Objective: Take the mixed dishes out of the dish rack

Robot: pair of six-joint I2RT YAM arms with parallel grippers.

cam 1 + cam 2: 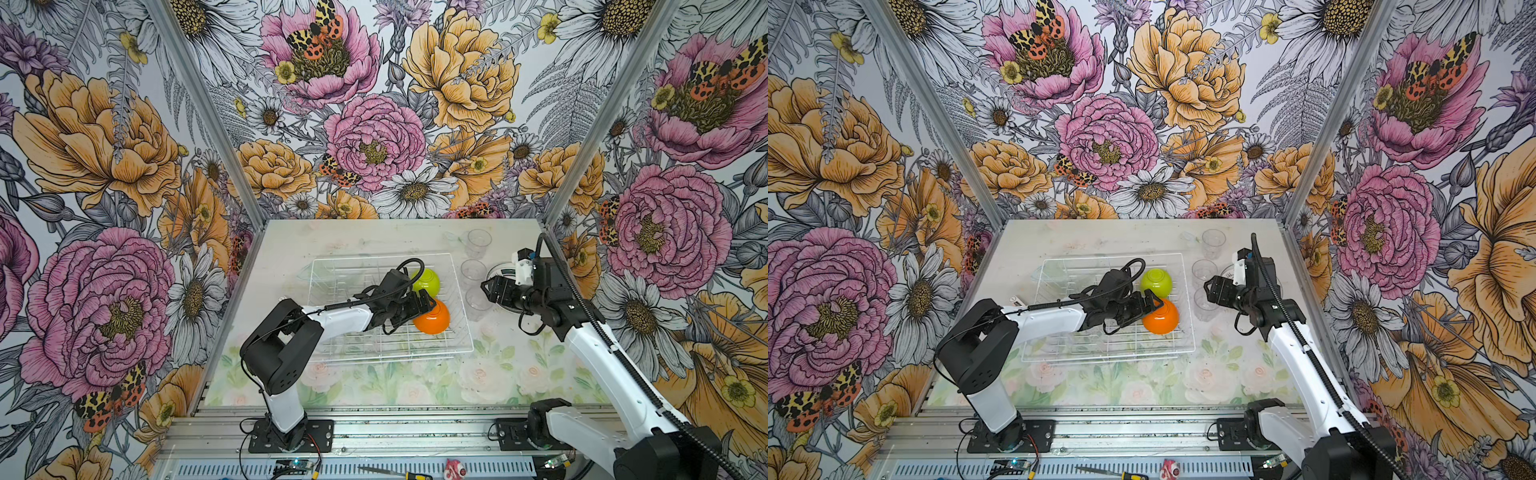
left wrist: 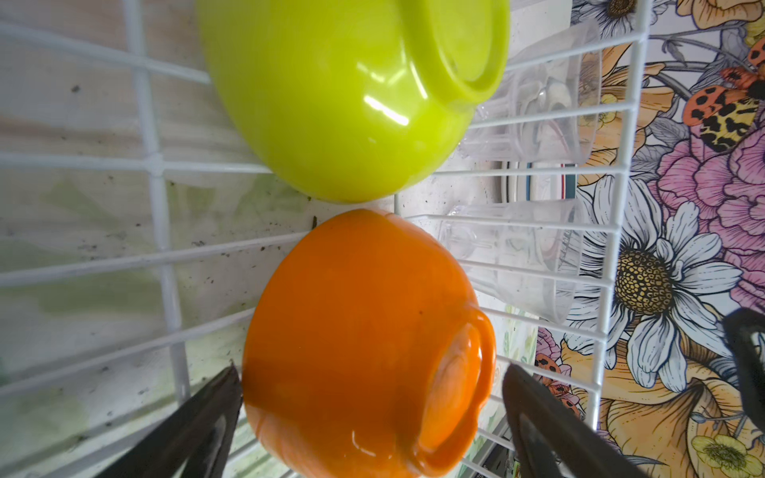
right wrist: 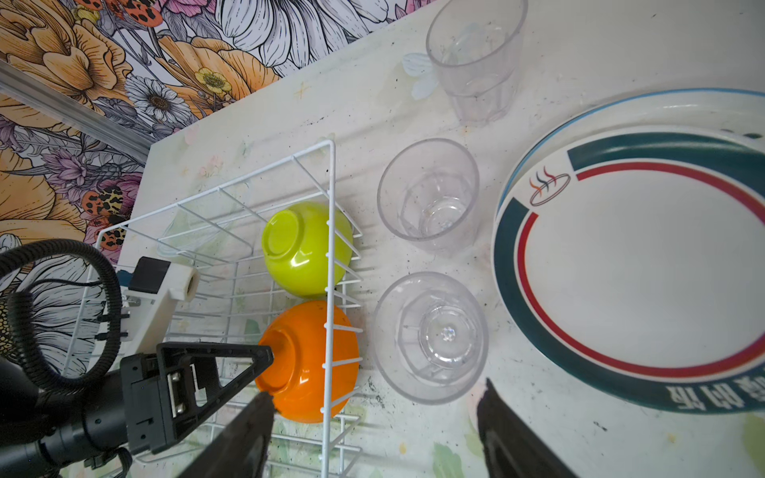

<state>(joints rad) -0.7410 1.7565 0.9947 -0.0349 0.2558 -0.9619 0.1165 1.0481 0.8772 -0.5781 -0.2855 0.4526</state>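
Note:
An orange bowl (image 1: 436, 322) (image 2: 356, 331) and a lime-green bowl (image 1: 428, 279) (image 2: 331, 103) lie upside down at the right end of the white wire dish rack (image 1: 374, 356) (image 3: 330, 231). My left gripper (image 1: 430, 305) (image 2: 370, 372) is open, with one finger on each side of the orange bowl. Three clear tumblers (image 3: 476, 58) (image 3: 428, 194) (image 3: 430, 337) stand upright on the table just right of the rack. Beside them lie stacked white plates (image 3: 645, 265) with teal and red bands. My right gripper (image 1: 488, 286) (image 3: 376, 391) hovers open and empty by the nearest tumbler.
A clear plastic piece (image 3: 186, 231) leans in the rack's far left corner. The right arm hides most of the plates in both top views. A screwdriver (image 1: 399, 473) lies on the metal rail in front of the table. Floral walls close in three sides.

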